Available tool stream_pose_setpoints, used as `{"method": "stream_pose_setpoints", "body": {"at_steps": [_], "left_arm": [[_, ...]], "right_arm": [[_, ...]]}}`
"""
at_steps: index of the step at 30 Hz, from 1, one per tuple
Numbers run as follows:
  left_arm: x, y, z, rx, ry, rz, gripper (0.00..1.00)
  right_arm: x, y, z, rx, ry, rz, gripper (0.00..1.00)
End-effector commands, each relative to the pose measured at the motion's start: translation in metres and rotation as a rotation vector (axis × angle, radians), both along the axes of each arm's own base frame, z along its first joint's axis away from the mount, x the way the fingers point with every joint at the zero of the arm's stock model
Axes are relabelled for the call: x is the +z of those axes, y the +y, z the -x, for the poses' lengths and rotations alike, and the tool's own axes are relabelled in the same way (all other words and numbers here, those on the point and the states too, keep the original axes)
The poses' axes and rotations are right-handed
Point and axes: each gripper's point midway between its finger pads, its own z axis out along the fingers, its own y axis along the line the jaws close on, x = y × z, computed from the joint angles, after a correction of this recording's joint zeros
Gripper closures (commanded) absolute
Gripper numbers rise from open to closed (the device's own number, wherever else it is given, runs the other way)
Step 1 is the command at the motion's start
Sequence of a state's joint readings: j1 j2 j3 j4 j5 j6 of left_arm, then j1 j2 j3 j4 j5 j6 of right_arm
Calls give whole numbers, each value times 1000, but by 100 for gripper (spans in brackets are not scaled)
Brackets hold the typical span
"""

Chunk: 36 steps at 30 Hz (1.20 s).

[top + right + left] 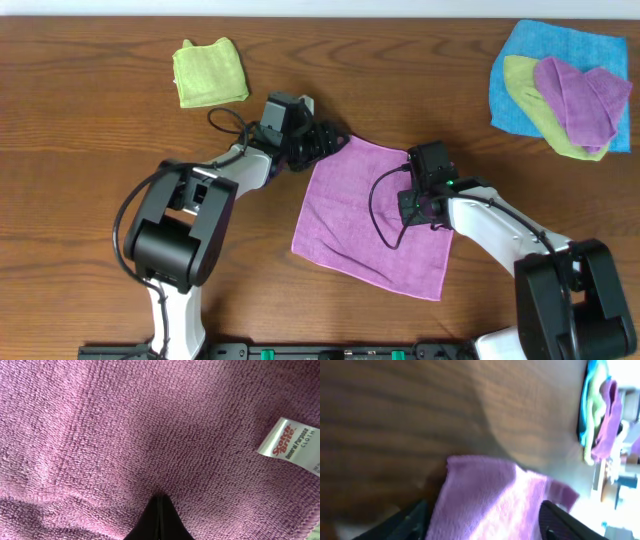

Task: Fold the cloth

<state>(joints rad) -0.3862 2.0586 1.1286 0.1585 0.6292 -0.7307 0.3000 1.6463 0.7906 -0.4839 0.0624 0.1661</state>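
Purple cloth (372, 215) lies flat on the worktop (100, 130); right fingers (159, 520) are clenched and pressing on it, I'd guess as an anchor; left fingers (415, 517) gape around its far corner, gripping nothing.

The left wrist view is blurred throughout. The cloth (490, 495) shows no weave there and its near part runs off the bottom edge. The left tool (485, 522) shows only two dark fingers, cropped at the bottom edge. The pile of cloths (600, 415) at far right is a smear.

In the right wrist view the label (295, 442) is cut by the right edge, and its lowest print is too small to read. The right tool (159, 512) shows only a dark tip. From overhead, its body hides its fingertips.
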Motion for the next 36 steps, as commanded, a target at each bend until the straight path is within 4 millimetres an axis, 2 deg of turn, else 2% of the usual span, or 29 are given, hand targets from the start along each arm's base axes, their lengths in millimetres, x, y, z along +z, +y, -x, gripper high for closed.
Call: {"method": "stream_pose_setpoints", "body": {"at_steps": [1, 4, 9, 11, 12, 14, 16, 20, 22, 24, 27, 30, 33, 34, 36], "left_arm": [[-47, 16, 33, -73, 93, -109, 25], [-49, 17, 37, -99, 90, -125, 23], [-43, 13, 25, -84, 36, -107, 23], [-37, 10, 17, -61, 10, -86, 69], [-35, 9, 13, -41, 6, -75, 86], [-33, 9, 9, -25, -5, -71, 87], [-33, 10, 8, -16, -7, -78, 94], [-37, 15, 3, 27, -6, -107, 92], [-35, 19, -6, 75, -22, -117, 92], [-30, 18, -14, 106, -48, -104, 88], [-23, 19, -27, 197, -50, -71, 85], [-11, 16, -41, 270, -82, -27, 75], [-5, 14, -48, 325, -88, 0, 72], [-6, 14, -48, 345, -83, -1, 68], [-6, 14, -48, 358, -83, -8, 67]], "right_arm": [[-36, 4, 47, 31, 186, -41, 98], [-36, 4, 46, 31, 183, -42, 98], [-36, 9, 46, 35, 186, -68, 98], [-36, 9, 46, 36, 184, -68, 98], [-36, 9, 46, 35, 184, -68, 98], [-36, 9, 46, 36, 184, -68, 98], [-36, 9, 46, 35, 183, -68, 98], [-36, 9, 45, 36, 181, -69, 99], [-36, 9, 45, 36, 180, -70, 98], [-36, 9, 45, 36, 183, -70, 98], [-37, 11, 49, 51, 190, -69, 98], [-39, 16, 56, 76, 202, -62, 99], [-43, 20, 65, 113, 211, -49, 98], [-46, 21, 69, 125, 217, -45, 99], [-49, 23, 77, 142, 226, -39, 98]]}}
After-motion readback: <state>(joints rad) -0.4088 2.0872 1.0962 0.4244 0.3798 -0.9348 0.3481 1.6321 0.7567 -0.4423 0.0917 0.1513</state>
